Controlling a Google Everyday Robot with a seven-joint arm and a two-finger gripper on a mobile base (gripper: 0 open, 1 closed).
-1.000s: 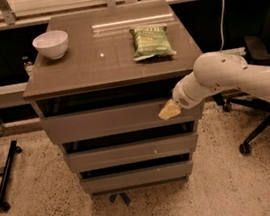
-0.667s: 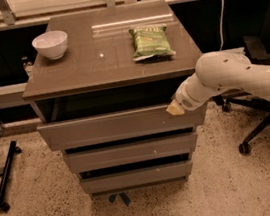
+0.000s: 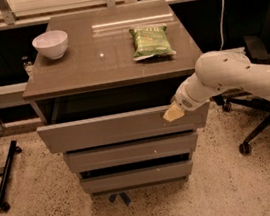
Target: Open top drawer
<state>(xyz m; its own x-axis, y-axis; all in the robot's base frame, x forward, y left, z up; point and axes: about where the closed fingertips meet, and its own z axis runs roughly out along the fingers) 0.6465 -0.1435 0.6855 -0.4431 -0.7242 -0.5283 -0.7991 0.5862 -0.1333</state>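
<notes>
**Top drawer part-way out, gripper at its right upper edge**

We found the top drawer [image 3: 113,129] standing proud of the cabinet. Its plain grey-brown front sat forward of the two shorter fronts below, and a dark gap showed between it and the cabinet top [image 3: 103,66]. We judged it partly open, with more travel probably left.

The front was a flat, stiff panel with no handle, so the only real purchase was its upper lip, reached from above or from inside the dark cavity. A smooth laminate face like that would likely let a contact slip if pulled at an angle. We expected the drawer to run light on its slides, and a pull near one corner might rack it sideways (a hold nearer the middle would draw straighter).

The gripper [image 3: 173,114] sat at the right end of that upper lip, its pale yellowish tip against the front's top edge. We could not tell whether it was spread or closed on the lip. The white arm [image 3: 231,73] reached in from the right.

Below, the middle front [image 3: 131,152] and lowest front [image 3: 135,177] each sat further back. On the cabinet top stood a white bowl [image 3: 50,44] at the left and a green snack bag [image 3: 152,41] to the right, well apart. An office chair [image 3: 265,116] stood on the speckled floor [image 3: 49,213] behind the arm.
</notes>
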